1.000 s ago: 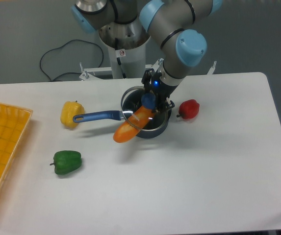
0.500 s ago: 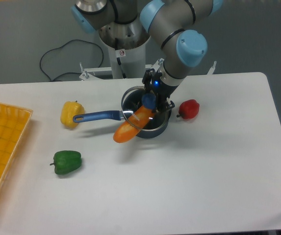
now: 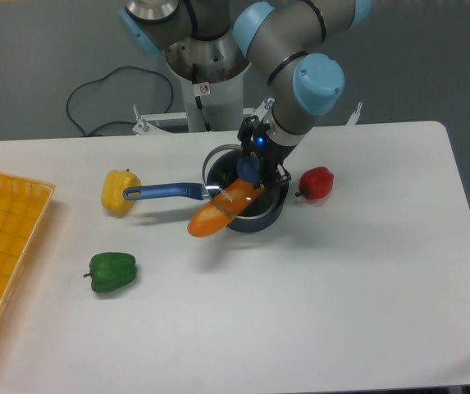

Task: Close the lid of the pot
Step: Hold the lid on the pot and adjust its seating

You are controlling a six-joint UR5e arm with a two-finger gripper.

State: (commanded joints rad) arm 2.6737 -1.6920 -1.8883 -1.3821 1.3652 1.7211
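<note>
The dark pot (image 3: 267, 213) stands at the table's middle back, its long blue handle (image 3: 165, 193) pointing left. A long orange vegetable (image 3: 214, 216) leans out over its front-left rim. The clear glass lid (image 3: 221, 167) sits tilted over the pot's opening, its front edge against the orange vegetable, so it does not lie flat on the rim. My gripper (image 3: 249, 170) comes down from the back right and is shut on the lid's blue knob (image 3: 248, 168). The pot's inside is mostly hidden by the gripper and lid.
A red pepper (image 3: 317, 182) lies just right of the pot, close to the gripper. At the tip of the pot handle sits a yellow pepper (image 3: 118, 190). A green pepper (image 3: 111, 271) lies front left. A yellow basket (image 3: 5, 246) lines the left edge.
The lid, the orange vegetable and the pot handle have hardly moved. Nothing was let go.
</note>
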